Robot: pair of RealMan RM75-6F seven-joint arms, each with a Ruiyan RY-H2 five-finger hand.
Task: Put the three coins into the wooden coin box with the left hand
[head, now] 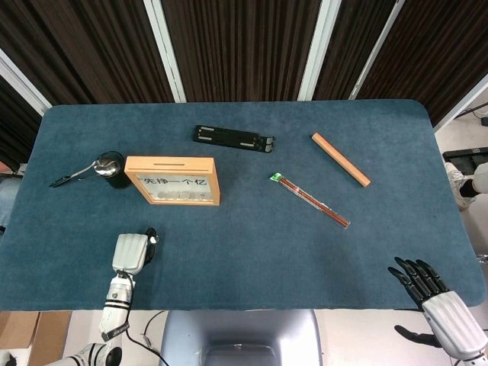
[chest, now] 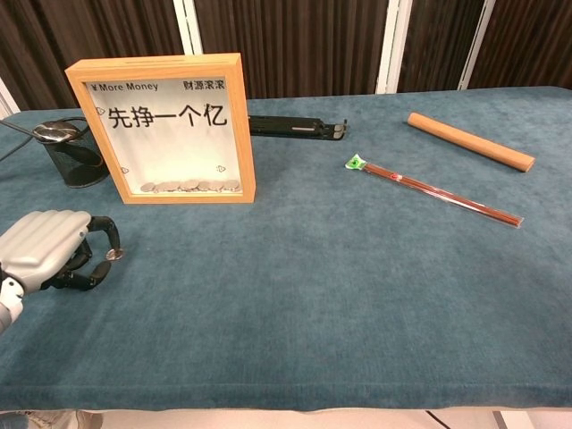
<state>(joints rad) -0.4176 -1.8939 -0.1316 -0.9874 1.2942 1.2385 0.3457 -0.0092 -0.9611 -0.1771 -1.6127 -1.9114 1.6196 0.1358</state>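
Bench [head: 252,229] covered in a napped, dark teal cloth, seen from the head and chest cameras.

Left hand [chest: 45,250], silver-grey shell with black fingers [chest: 105,228], lies at the near left of the bench, in front of the box. The fingers are curled in and pinch a small, flat, round metal coin [chest: 113,254] between thumb and fingertip; whether the coin touches the cloth cannot be told.

Wooden coin box [chest: 161,130]: an upright rectangular frame of pale wood with a clear front pane printed "More Money" and large black characters. A thin row of silvery coins lies along its bottom inside. From the head view a narrow slot shows in its top edge [head: 169,162].

Right hand [head: 438,301], black fingers spread apart and holding nothing, sits off the near right corner of the bench, shown in the head view only.

Other items: a black mesh cylinder cup [chest: 73,159] just left of the box, with a metal spoon [head: 80,172] resting across its rim; a flat black slotted holder [head: 233,138] behind the box; a smooth wooden rod [head: 340,159] at far right; a slim red stick packet [head: 310,200] in clear wrap with a green tag, lying diagonally near the rod.
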